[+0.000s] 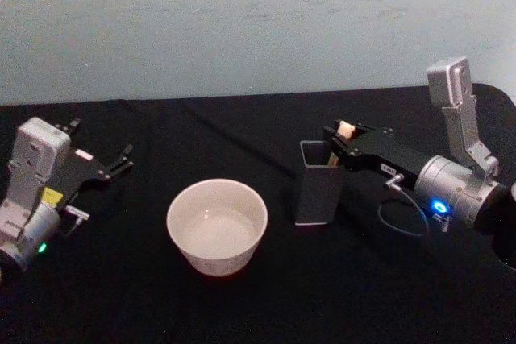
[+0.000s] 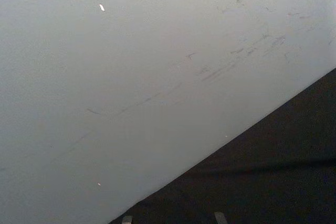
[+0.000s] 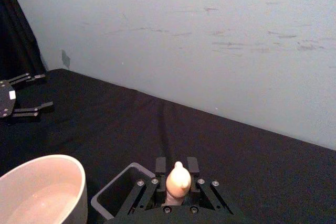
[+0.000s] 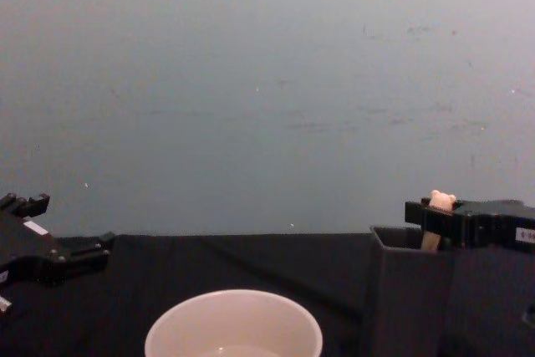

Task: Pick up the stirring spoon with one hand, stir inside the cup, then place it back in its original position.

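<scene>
Cup (image 1: 217, 227) nearest, mid-table; stirring spoon (image 1: 345, 127) upright in the holder (image 1: 317, 191), taken by my right fingers.

Left to right: my left gripper (image 1: 101, 138) rests at the left of the black table (image 1: 242, 130), fingers spread wide, holding nothing. Cream cup next. Dark grey holder just to its right, apart from it. My right gripper (image 1: 343, 139) reaches over the holder's far rim, fingers closed on the beige handle just under the bear head. The spoon's bowl is hidden inside the holder. I judge it light, stiff and slim, with a smooth handle likely to pivot; a grip high on the handle suits a straight lift. There is a yellow sticker (image 1: 53, 196) on my left wrist and a white label (image 1: 389, 169) on my right gripper; no writing is legible.
</scene>
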Robot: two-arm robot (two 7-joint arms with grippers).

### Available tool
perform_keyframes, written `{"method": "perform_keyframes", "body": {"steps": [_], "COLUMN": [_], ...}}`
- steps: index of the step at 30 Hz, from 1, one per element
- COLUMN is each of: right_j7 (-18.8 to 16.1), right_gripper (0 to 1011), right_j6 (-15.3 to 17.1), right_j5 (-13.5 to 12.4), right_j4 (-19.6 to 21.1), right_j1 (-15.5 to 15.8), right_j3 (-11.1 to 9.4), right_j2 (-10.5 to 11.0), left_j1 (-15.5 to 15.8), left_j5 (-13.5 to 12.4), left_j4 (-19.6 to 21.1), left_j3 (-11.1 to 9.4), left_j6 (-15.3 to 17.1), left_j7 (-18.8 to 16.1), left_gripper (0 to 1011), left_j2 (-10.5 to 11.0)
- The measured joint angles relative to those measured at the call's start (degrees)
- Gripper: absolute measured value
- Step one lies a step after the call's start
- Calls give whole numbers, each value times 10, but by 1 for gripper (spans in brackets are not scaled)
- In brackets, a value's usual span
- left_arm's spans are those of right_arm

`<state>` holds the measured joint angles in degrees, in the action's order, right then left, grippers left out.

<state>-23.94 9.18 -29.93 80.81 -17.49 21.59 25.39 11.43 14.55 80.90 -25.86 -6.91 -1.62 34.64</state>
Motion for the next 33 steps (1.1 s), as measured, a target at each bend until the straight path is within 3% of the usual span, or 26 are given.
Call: {"method": "perform_keyframes", "body": {"steps": [25,33], "right_j7": [0,-8], "right_gripper": [223,223], "right_j6": [4,27], "right_j5": [-1,-23], "right_j4": [2,11], "right_j1": [-1,-6], "right_j3": [0,-2], "right_j2": [0,2], "left_j1": [0,0], "left_j5": [0,0], "left_j4": [0,0], "left_j3": [0,0], "left_j6": [0,0], "left_j7": [0,0], "left_gripper": [1001,1001], "left_j2": [0,0]}}
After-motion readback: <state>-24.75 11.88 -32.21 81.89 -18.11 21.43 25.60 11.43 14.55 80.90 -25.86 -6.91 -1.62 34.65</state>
